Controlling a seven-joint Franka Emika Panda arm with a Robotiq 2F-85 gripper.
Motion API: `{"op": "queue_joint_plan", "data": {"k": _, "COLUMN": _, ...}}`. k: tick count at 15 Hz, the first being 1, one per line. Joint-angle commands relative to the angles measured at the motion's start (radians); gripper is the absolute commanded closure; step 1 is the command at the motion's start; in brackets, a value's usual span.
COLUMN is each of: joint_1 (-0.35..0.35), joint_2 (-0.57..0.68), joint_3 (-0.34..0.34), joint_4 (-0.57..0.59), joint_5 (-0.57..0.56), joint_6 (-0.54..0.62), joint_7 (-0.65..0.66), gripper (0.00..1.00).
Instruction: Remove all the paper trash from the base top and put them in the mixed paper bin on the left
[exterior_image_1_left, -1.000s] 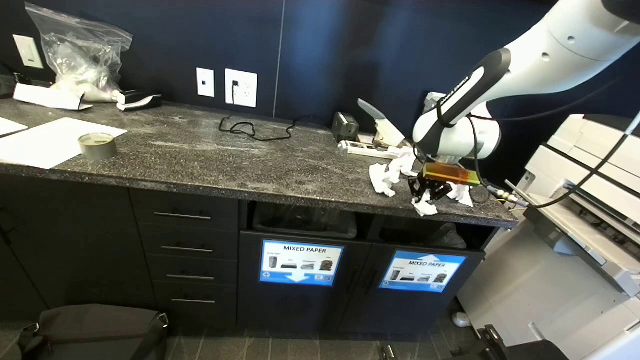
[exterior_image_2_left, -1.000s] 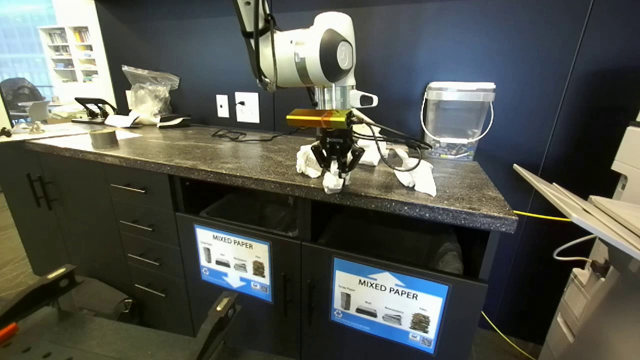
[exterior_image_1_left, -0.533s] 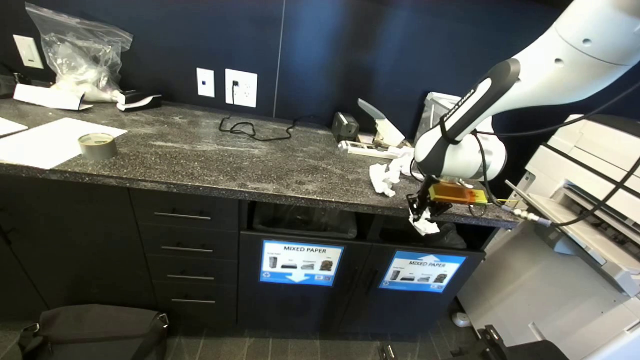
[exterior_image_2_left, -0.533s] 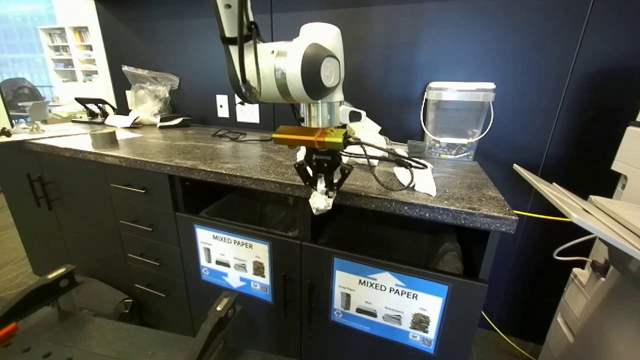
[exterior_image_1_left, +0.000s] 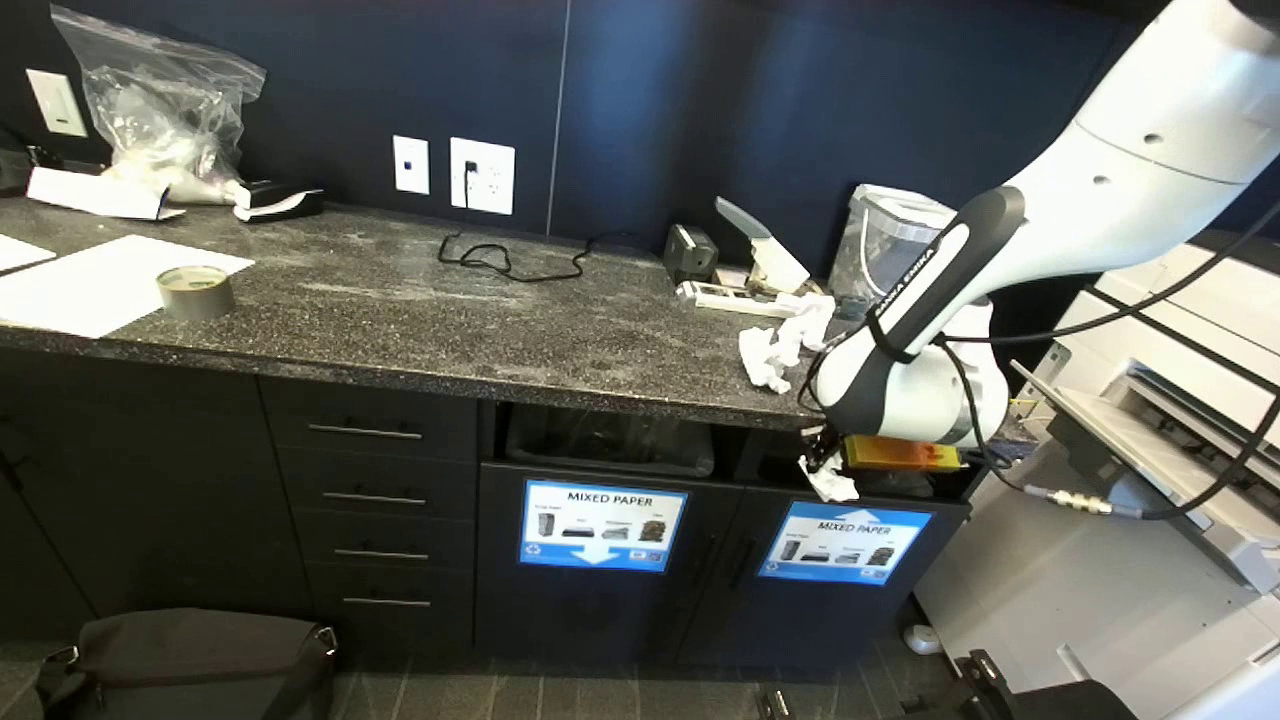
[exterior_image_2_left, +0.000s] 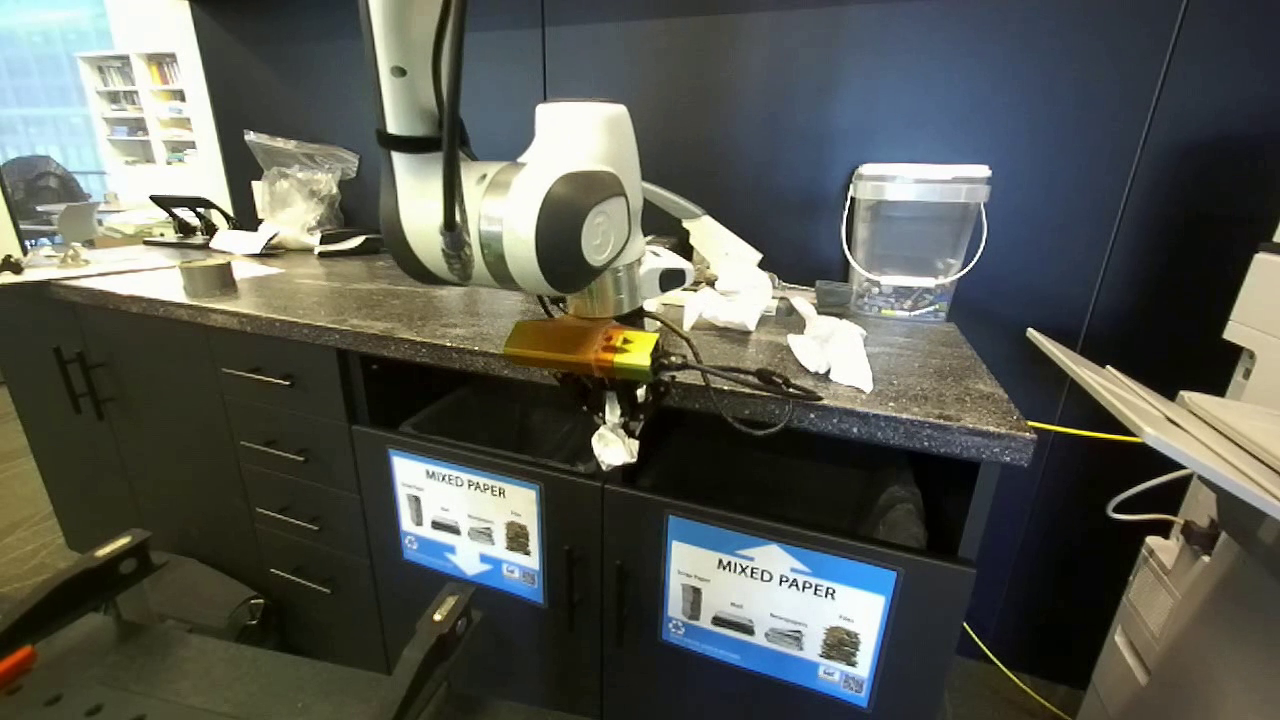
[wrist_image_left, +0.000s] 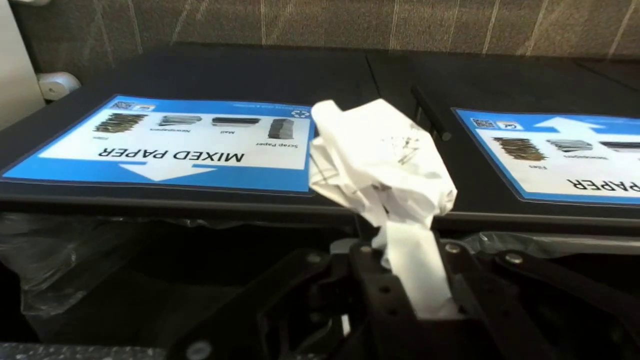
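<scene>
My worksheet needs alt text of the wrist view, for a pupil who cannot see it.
The gripper pinches a crumpled white paper scrap in front of dark cabinet doors. The doors bear two upside-down MIXED PAPER signs, the one at right cut off by the picture's edge. Clear plastic shows in dark openings below.

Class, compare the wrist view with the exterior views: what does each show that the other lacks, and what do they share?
Only the wrist view: the dark marks on the crumpled paper, too small to make out from outside.

Only the exterior views: the loose paper scraps on the countertop, the tape roll, the clear plastic bag and the lidded tub.

Shared: the claw pinching that crumpled paper, the two MIXED PAPER signs and the countertop, just a sliver in the wrist view.
</scene>
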Motion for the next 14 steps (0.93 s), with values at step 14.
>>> {"op": "queue_joint_plan", "data": {"k": 14, "joint_1": -0.040, "joint_2": 0.475, "joint_3": -0.023, "joint_4": 0.229, "joint_5": -0.093, "joint_6": 0.685, "joint_7": 0.022, "gripper": 0.89}}
